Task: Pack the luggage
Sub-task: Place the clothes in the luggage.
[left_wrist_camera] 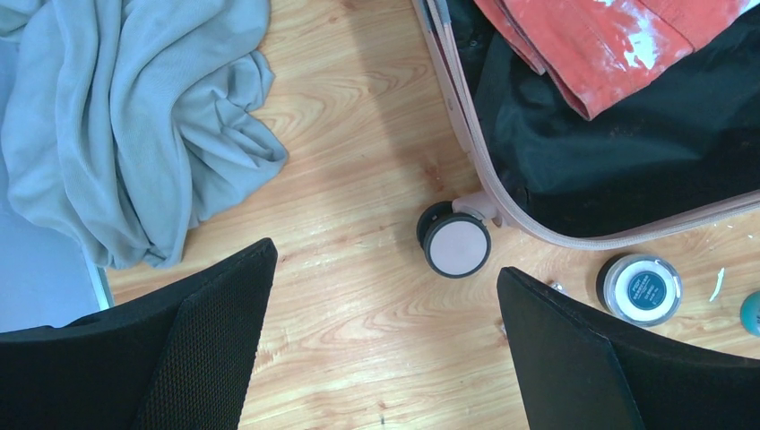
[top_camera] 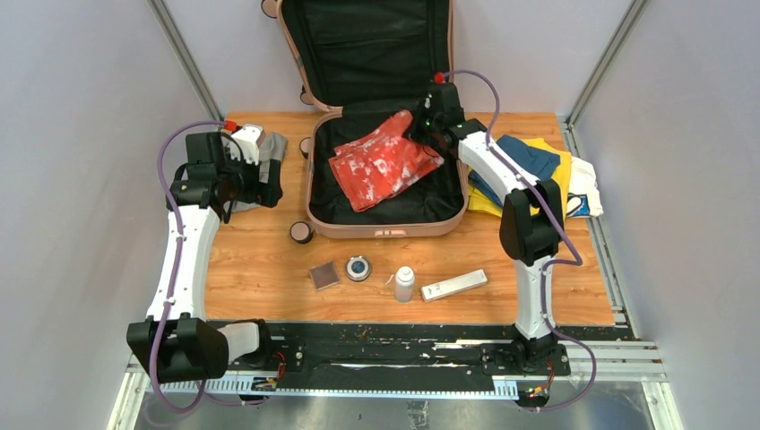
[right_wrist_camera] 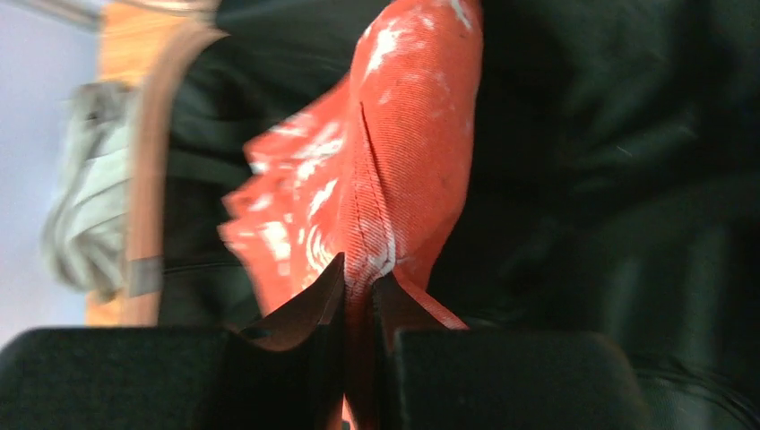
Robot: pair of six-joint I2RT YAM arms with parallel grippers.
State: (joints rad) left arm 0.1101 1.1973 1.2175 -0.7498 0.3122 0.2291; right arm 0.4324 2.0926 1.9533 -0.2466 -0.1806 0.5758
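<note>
Two arms share the work unevenly: the right gripper (right_wrist_camera: 358, 291) is in the luggage (top_camera: 387, 231), jaws nearly shut and pinching a fold of the red garment (top_camera: 381, 166). The left gripper (left_wrist_camera: 385, 260) hangs wide open and empty above the table.

The case lies open at mid-table, its base flat and its lid standing at 12 o'clock against the back wall. In the top view the garment's long axis runs from about 1 o'clock to 7 o'clock across the base. The right gripper grips the 1 o'clock end, which is lifted while the rest lies on the lining. Letting go cleanly probably means lowering that end toward 1 o'clock, short of the lid hinge.

Bare lining shows at 4 to 5 o'clock of the garment, and a narrow strip at 9 o'clock. The rim is close on every side, so any sweep has to stay inside it.

Next items divide by side. The folded pile (top_camera: 538, 166) sits at 3 o'clock of the case, nearer the right arm. The grey cloth (left_wrist_camera: 134, 116) lies at 9 o'clock, just beside the left gripper. A wheel (left_wrist_camera: 457, 244) and a jar (left_wrist_camera: 640, 288) stand near the case's 7 o'clock corner.
</note>
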